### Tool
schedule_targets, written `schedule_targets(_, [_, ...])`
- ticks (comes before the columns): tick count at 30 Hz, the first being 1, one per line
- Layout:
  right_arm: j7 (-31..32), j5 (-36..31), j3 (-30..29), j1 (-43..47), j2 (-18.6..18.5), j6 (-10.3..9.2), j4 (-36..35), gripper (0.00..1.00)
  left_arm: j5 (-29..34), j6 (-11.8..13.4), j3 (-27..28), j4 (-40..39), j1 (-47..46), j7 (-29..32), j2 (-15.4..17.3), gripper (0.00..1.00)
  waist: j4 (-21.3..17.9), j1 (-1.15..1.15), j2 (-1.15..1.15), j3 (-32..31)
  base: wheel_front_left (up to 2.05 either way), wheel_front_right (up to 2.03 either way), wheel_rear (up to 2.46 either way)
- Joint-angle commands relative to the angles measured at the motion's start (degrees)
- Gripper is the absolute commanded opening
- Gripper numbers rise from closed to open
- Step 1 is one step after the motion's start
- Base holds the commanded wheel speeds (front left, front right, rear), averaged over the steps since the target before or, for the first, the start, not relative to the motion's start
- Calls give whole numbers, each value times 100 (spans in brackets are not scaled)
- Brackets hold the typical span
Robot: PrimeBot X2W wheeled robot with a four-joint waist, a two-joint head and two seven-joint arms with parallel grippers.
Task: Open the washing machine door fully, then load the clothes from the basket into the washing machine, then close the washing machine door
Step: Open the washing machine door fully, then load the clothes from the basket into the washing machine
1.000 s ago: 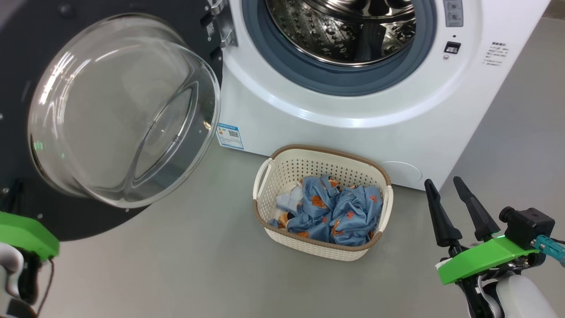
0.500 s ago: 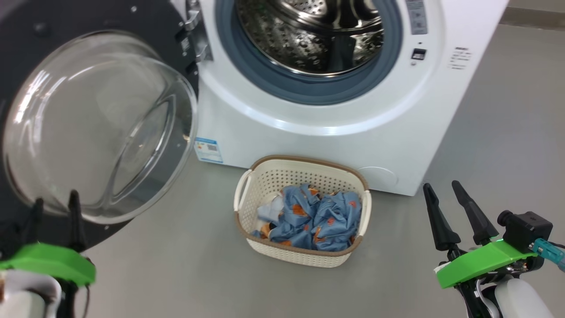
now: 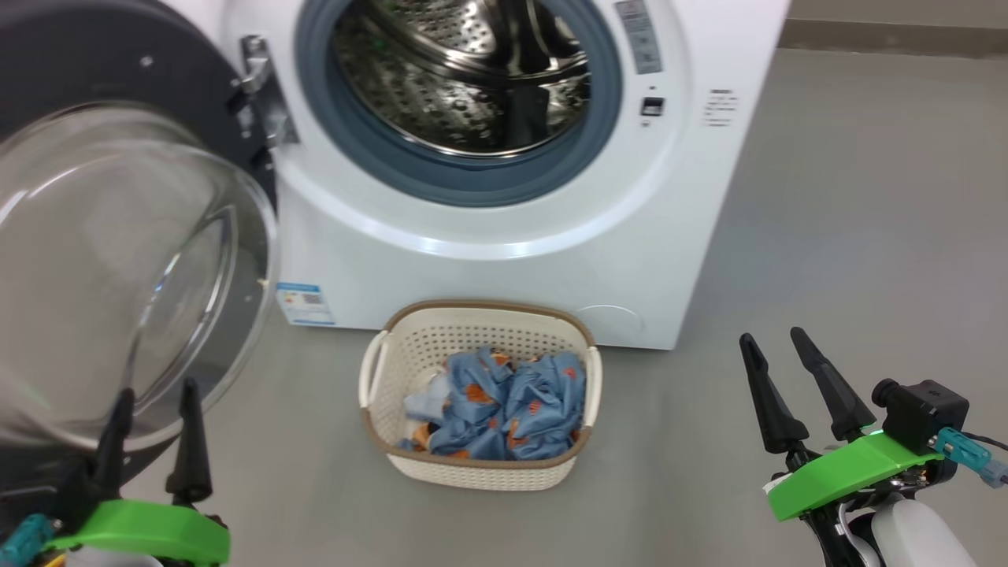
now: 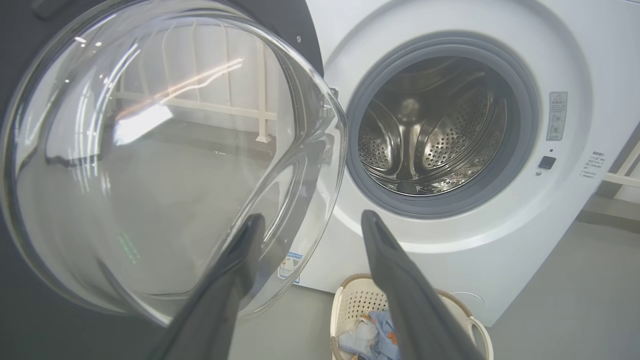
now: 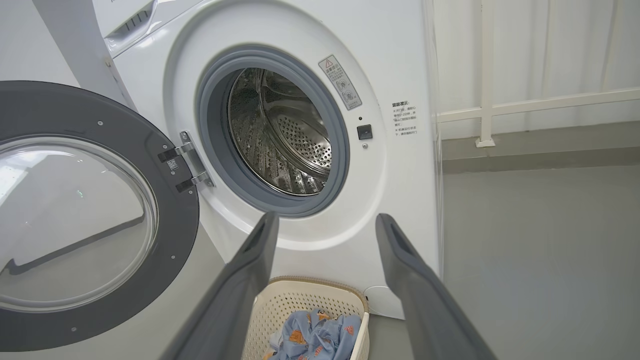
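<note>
The left gripper point(image 3: 155, 394) had its two fingers spread wide and held nothing. It was low, in front of the glass bowl of the washing machine door point(image 3: 118, 260), which stood swung wide open. The right gripper point(image 3: 770, 339) was also wide open and empty, to the right of the basket point(image 3: 480, 309). The basket stood on the floor just before the washing machine point(image 3: 488, 276), with the clothes point(image 3: 504, 402) piled inside.

I judged loading to be the step in hand. A good grasp would take a high fold of the pile, lift it clear of the rim, and carry it deep into the drum point(image 3: 465, 79), so that no cloth hung on the gasket point(image 3: 449, 177).

The blue label sticker point(image 3: 305, 303), the warning sticker point(image 5: 340, 82) with a triangle and the small print point(image 5: 405, 117) beside it were all too small to read.
</note>
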Motion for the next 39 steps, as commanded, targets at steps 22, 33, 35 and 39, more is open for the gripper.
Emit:
schedule_targets(22, [-68,-111,247,-53,-292,9,-163,100,292,4,-75,-614,312,-87,-242,100,-915,0,0,-94,0,0,0])
schedule_targets(33, [-68,-149,227,-42,-359,9,-164,100,377,-129,-1,-660,325,-96,-355,100,-974,0,0,-97,0,0,0])
schedule_targets(35, [-68,-151,227,-41,-367,9,-163,100,400,-150,20,-644,326,-96,-378,100,-972,0,0,-100,0,0,0])
schedule_targets(39, [-68,-153,221,-36,-375,9,-159,100,432,-205,65,-612,321,-96,-423,100,-960,0,0,-110,0,0,0])
